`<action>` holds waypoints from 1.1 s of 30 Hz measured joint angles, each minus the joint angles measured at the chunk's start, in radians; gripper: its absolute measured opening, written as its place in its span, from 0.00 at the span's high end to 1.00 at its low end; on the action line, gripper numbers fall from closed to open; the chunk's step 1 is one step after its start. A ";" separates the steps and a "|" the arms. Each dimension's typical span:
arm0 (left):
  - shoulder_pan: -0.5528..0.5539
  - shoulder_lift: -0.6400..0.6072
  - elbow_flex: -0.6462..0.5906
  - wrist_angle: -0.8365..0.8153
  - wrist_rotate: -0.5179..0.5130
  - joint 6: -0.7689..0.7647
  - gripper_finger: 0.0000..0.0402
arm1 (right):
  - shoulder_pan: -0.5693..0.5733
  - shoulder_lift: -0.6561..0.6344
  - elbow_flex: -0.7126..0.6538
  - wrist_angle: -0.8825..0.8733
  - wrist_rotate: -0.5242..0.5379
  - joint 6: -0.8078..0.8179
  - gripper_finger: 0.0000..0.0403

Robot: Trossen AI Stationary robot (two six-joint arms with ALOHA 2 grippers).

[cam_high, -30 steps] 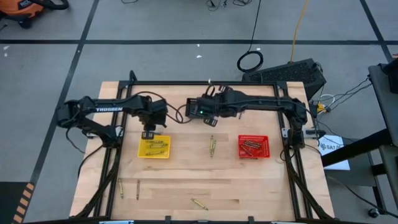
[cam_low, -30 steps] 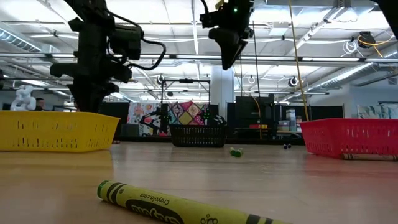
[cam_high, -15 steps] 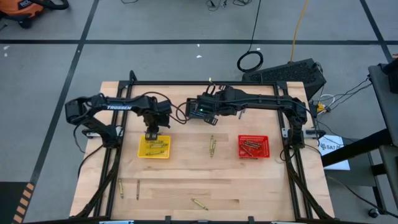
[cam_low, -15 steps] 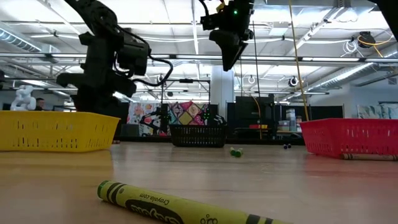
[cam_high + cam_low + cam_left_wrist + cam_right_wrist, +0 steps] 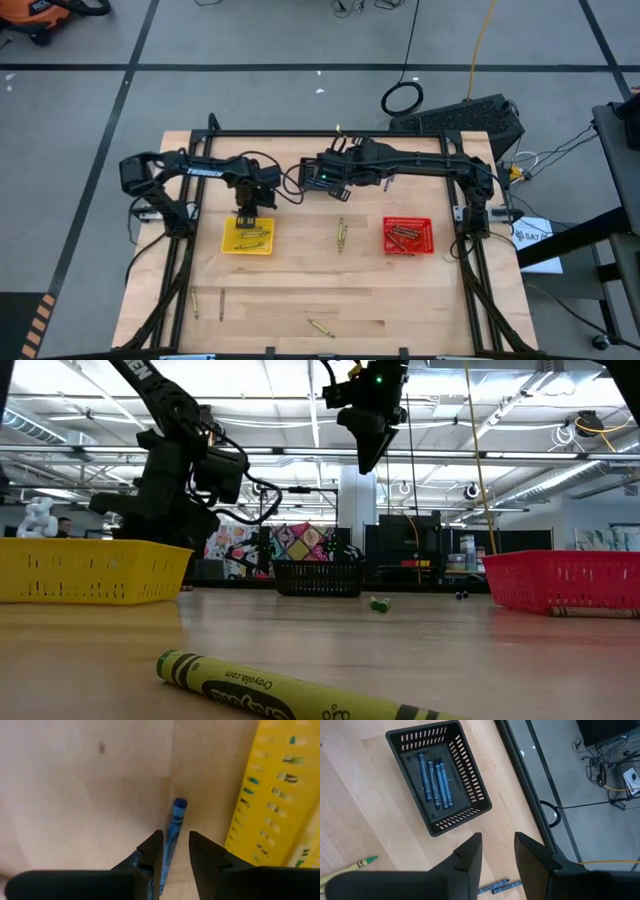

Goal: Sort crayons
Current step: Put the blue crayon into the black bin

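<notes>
A blue crayon [image 5: 175, 822] lies flat on the wood next to the yellow basket's wall [image 5: 260, 805]. My left gripper [image 5: 175, 837] hangs open over it, pointing down, one finger on each side of the crayon's nearer end, apart from it. In the high view this gripper [image 5: 244, 216] is at the yellow basket's far edge [image 5: 247, 240]. My right gripper [image 5: 497, 840] is open and empty, high above the black basket [image 5: 437, 775], which holds several blue crayons [image 5: 434, 781]. Two more blue crayons [image 5: 496, 887] and a yellow-green one [image 5: 351, 867] lie on the table near it.
The red basket [image 5: 408, 236] holds brown-red crayons. Loose yellow-olive crayons lie mid-table [image 5: 340, 235], near the front left [image 5: 195, 303] and at the front [image 5: 320, 328]; one of them [image 5: 290, 695] fills the low view's foreground. A black frame [image 5: 330, 133] rims the table.
My left gripper has come down toward the table at the yellow basket's far edge and tipped to point more steeply down, its fingers staying open. My right arm has kept still.
</notes>
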 joint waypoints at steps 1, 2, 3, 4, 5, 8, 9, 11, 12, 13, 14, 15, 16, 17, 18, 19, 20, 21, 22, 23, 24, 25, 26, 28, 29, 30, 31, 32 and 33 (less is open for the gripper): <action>0.000 0.005 0.000 0.005 0.011 0.000 0.78 | 0.000 0.000 0.000 0.000 0.000 0.000 0.75; 0.000 0.008 0.000 0.011 0.018 0.000 0.78 | 0.000 0.000 0.000 0.000 0.000 0.000 0.75; 0.000 0.009 0.000 0.016 0.018 0.000 0.78 | 0.000 0.000 0.000 0.000 0.000 0.000 0.75; 0.000 0.011 0.000 0.024 0.018 0.000 0.78 | 0.000 0.000 0.000 0.000 0.000 0.000 0.75; 0.000 0.015 0.000 0.031 0.018 -0.001 0.78 | 0.000 0.000 0.000 0.000 0.000 0.000 0.75; 0.000 0.020 0.000 0.037 0.018 -0.008 0.78 | 0.000 0.000 0.000 0.000 0.000 0.000 0.75; 0.000 0.027 0.001 0.039 0.015 -0.008 0.79 | 0.000 0.000 0.000 0.000 0.000 0.000 0.75; 0.001 0.037 0.003 0.040 0.007 -0.008 0.79 | 0.000 0.000 0.000 0.000 0.000 0.001 0.75; 0.001 0.043 0.004 0.041 0.006 -0.008 0.79 | 0.000 0.000 0.000 0.000 0.000 0.002 0.75; 0.001 0.049 0.005 0.041 0.003 -0.007 0.80 | 0.000 0.000 0.000 -0.001 0.000 0.005 0.75; 0.001 0.055 0.006 0.041 0.001 -0.007 0.80 | 0.000 0.000 0.000 -0.001 0.000 0.006 0.75; 0.001 0.061 0.005 0.042 0.001 -0.006 0.81 | 0.000 0.000 0.000 -0.001 0.000 0.006 0.75; 0.001 0.064 0.005 0.044 -0.001 -0.006 0.82 | 0.000 0.000 0.000 -0.001 0.000 0.007 0.75; 0.001 0.066 0.005 0.047 -0.003 -0.006 0.83 | 0.000 0.000 0.000 -0.001 0.000 0.008 0.75; 0.001 0.067 0.005 0.050 -0.005 -0.006 0.84 | 0.000 0.000 0.000 -0.001 0.000 0.008 0.75; 0.001 0.067 0.004 0.053 -0.010 -0.006 0.85 | 0.000 0.000 0.000 -0.002 0.000 0.008 0.75; 0.001 0.067 0.004 0.055 -0.020 -0.002 0.86 | 0.000 0.000 0.000 -0.002 0.000 0.008 0.75; 0.001 0.068 0.004 0.057 -0.029 0.001 0.88 | 0.000 0.000 0.000 -0.002 0.000 0.008 0.75; 0.000 0.068 0.004 0.058 -0.039 0.006 0.89 | 0.000 0.000 0.000 -0.002 0.000 0.008 0.75; 0.000 0.068 0.004 0.059 -0.046 0.013 0.91 | 0.000 0.000 0.000 -0.003 0.000 0.008 0.75; 0.000 0.068 0.003 0.059 -0.049 0.016 0.93 | 0.000 0.000 0.000 -0.003 0.000 0.009 0.75; 0.000 0.068 0.003 0.060 -0.050 0.017 0.95 | 0.000 0.000 0.000 -0.003 0.000 0.008 0.75; 0.000 0.068 0.003 0.060 -0.052 0.017 0.97 | 0.000 0.000 0.000 -0.003 0.000 0.009 0.75; 0.000 0.068 0.003 0.061 -0.053 0.020 0.98 | 0.000 0.000 0.000 -0.003 -0.001 0.009 0.75; 0.000 0.068 0.003 0.061 -0.053 0.020 0.98 | 0.000 0.000 0.000 -0.003 0.000 0.009 0.75; 0.000 0.068 0.003 0.062 -0.054 0.020 0.98 | 0.000 0.000 0.000 -0.003 0.000 0.009 0.75; 0.000 0.068 0.003 0.062 -0.054 0.021 0.98 | 0.000 0.000 0.000 -0.003 0.000 0.009 0.75; 0.000 0.068 0.002 0.063 -0.055 0.024 0.98 | 0.000 0.000 0.000 -0.003 0.000 0.009 0.75; 0.000 0.068 0.002 0.063 -0.056 0.026 0.98 | 0.000 0.000 0.000 -0.003 0.000 0.012 0.75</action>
